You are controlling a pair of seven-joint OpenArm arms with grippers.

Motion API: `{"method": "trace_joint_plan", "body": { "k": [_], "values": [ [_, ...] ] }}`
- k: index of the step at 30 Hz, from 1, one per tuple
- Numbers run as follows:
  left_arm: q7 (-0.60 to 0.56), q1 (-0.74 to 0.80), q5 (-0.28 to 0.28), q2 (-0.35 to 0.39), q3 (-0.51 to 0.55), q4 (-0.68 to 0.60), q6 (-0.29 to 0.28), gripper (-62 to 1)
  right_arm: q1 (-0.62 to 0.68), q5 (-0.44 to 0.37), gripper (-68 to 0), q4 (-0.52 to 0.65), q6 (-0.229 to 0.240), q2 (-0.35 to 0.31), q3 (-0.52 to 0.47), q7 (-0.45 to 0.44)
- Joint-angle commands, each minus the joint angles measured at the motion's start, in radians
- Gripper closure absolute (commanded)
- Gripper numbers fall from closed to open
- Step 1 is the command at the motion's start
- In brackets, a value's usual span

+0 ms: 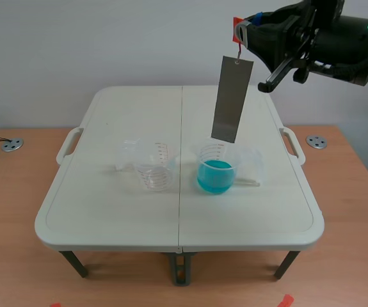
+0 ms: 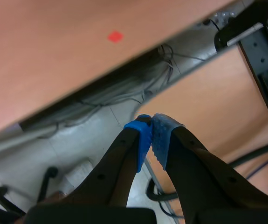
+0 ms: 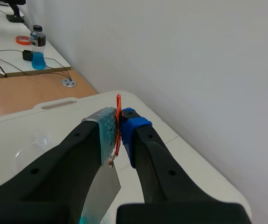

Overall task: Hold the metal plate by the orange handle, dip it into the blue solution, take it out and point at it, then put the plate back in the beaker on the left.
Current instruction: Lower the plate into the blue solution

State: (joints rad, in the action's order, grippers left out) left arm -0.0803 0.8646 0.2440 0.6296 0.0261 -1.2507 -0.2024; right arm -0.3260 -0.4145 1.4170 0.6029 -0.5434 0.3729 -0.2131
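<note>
Orange handle [image 3: 118, 105] tight within right end effector [image 3: 120, 128], plate [image 1: 232, 99] beneath

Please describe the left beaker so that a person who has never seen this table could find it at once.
On the white table, two clear beakers stand side by side near the middle seam. The left beaker is just left of that seam. Unlike the right beaker, it holds no blue liquid, and the plate does not hang above it.

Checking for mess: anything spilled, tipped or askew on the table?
Nothing stands out. The clear beaker and blue beaker stand upright, no spill shows, and the plate hangs slightly tilted from the right pincer.
</note>
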Motion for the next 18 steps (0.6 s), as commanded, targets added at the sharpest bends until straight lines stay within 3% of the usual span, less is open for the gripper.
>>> {"method": "trace_joint_plan", "body": {
  "k": [1,18],
  "values": [
    [-0.01,-0.006,0.003,-0.003,-0.025,0.005,-0.006,-1.8,-0.017,-0.008,-1.3,-0.008,-0.003,0.005,-0.011,-0.027],
    [-0.009,-0.006,0.003,-0.02,-0.297,0.093,-0.029,-1.9,-0.017,0.02,-1.4,-0.04,-0.003,0.007,0.04,-0.076]
  ]
}}
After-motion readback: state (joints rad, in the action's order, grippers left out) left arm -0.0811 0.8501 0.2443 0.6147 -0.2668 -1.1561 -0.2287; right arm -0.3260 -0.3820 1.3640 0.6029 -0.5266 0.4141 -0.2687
